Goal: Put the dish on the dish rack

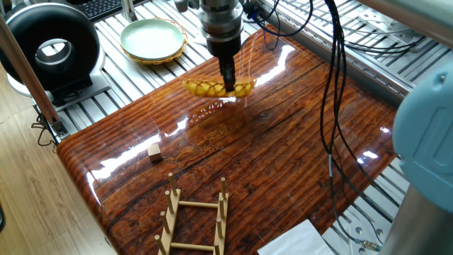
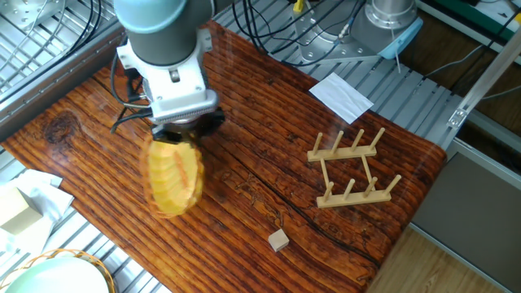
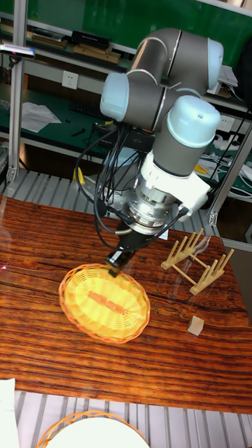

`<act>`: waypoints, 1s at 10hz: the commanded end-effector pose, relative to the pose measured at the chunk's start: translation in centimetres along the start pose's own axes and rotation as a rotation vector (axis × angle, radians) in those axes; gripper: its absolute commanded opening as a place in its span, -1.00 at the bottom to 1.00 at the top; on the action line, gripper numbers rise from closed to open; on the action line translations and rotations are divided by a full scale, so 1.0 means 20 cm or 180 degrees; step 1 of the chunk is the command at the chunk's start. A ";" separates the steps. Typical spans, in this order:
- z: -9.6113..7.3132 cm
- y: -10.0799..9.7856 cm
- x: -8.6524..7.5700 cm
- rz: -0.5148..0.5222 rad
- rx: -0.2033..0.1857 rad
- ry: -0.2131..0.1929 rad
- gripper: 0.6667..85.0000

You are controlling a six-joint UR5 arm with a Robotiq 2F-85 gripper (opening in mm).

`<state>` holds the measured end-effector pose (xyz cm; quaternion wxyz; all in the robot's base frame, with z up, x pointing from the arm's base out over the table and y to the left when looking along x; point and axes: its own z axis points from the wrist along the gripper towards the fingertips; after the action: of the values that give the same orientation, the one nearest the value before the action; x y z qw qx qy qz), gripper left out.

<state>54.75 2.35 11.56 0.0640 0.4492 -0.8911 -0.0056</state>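
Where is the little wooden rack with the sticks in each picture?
One fixed view: the dish rack stands at the bottom edge, left of middle.
The other fixed view: right of middle.
Tall fixed view: right of the gripper.
Shared landmark: the small wooden cube lies near it.

One fixed view looks down steeply from above the table (image 1: 283,163), with the dish rack (image 1: 195,223) at its 6 o'clock edge and the green plate (image 1: 151,39) at 11 o'clock. The other fixed view looks down from an adjacent side: there the dish rack (image 2: 352,167) sits at 3 o'clock and the green plate (image 2: 49,277) at 7 o'clock. The tall fixed view stands lower and nearer, facing the arm (image 3: 164,105) at a downward slant, shelving behind. All three share the table top, the dish (image 1: 219,88), the rack and the small wooden cube (image 2: 279,239).
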 end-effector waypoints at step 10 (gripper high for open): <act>-0.10 0.56 -0.23 0.0460 -0.1298 -0.0251 -0.99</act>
<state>49.55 11.18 13.11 0.1127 0.3655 -0.9084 -0.1690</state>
